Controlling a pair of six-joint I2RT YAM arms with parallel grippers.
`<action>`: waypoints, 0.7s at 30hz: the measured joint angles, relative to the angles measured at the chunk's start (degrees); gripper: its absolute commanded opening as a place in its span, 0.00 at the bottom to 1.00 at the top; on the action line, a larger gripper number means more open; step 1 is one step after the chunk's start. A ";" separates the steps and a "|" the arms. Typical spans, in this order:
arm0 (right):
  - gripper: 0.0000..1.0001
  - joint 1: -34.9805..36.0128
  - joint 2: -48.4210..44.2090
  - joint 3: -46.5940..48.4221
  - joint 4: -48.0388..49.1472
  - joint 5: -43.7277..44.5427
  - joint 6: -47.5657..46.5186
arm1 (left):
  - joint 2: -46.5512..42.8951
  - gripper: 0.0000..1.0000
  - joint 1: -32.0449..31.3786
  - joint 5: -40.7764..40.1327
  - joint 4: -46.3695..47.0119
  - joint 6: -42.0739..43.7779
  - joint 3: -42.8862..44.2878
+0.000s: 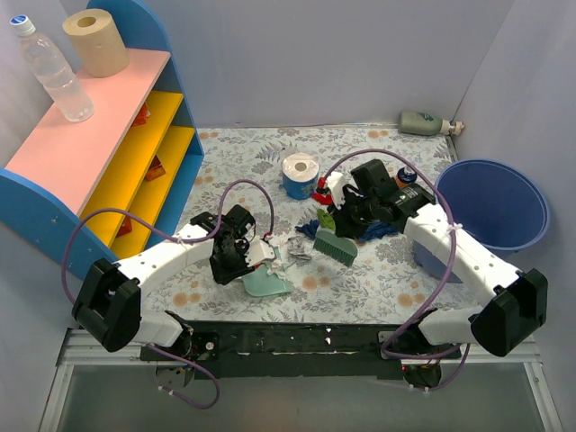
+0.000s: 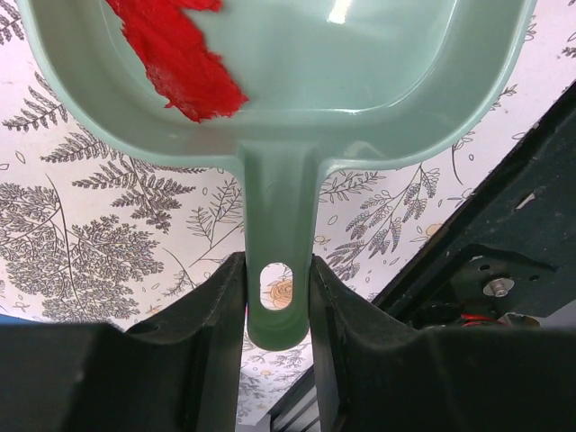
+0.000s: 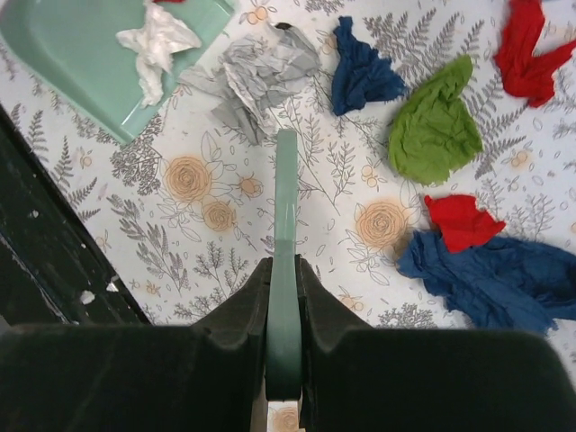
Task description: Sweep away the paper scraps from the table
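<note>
My left gripper (image 2: 277,297) is shut on the handle of a mint-green dustpan (image 2: 342,81), which rests on the table (image 1: 243,153) and holds a red scrap (image 2: 180,49) and a white one (image 3: 155,45). My right gripper (image 3: 284,279) is shut on a green brush (image 3: 285,198), its head (image 1: 335,245) just right of the pan (image 1: 268,285). On the cloth ahead of the brush lie a grey scrap (image 3: 256,76), a small dark blue one (image 3: 360,72), a green one (image 3: 434,126), two red ones (image 3: 459,220) and a larger dark blue one (image 3: 495,279).
A blue-wrapped tissue roll (image 1: 300,175) stands behind the scraps. A blue bin (image 1: 495,202) sits at the right edge, and a grey-green bottle (image 1: 425,121) lies at the back right. The pink-topped shelf (image 1: 108,153) is on the left. The black front rail (image 1: 297,337) is close by, on the near side of the dustpan.
</note>
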 measured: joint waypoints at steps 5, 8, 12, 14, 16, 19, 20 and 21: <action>0.01 0.00 3.93 -0.28 2.49 3.52 5.01 | 0.31 0.00 0.00 -0.37 -0.44 -1.66 0.59; 0.01 0.00 6.56 -0.24 3.56 4.00 6.67 | 0.52 0.00 0.00 -0.46 -0.07 -2.47 0.59; 0.01 0.50 10.05 0.20 5.16 3.17 8.72 | 0.68 0.00 0.00 -0.44 2.21 -3.06 0.04; 0.01 1.33 11.45 1.01 6.25 2.16 9.70 | 0.98 0.00 0.00 -0.37 3.74 -3.06 -0.61; 0.01 2.54 12.59 1.90 6.60 0.55 10.73 | 1.62 0.00 0.00 -0.31 5.07 -2.89 -1.22; 0.01 4.48 15.04 4.63 6.47 -3.13 11.52 | 3.04 0.00 0.00 -0.11 6.47 -2.75 -1.36; 0.01 4.94 15.80 5.60 6.47 -4.42 11.74 | 3.56 0.00 0.00 0.04 6.75 -2.71 -1.27; 0.01 5.38 16.41 6.40 6.49 -5.51 11.89 | 4.09 0.00 0.00 0.17 6.97 -2.71 -1.14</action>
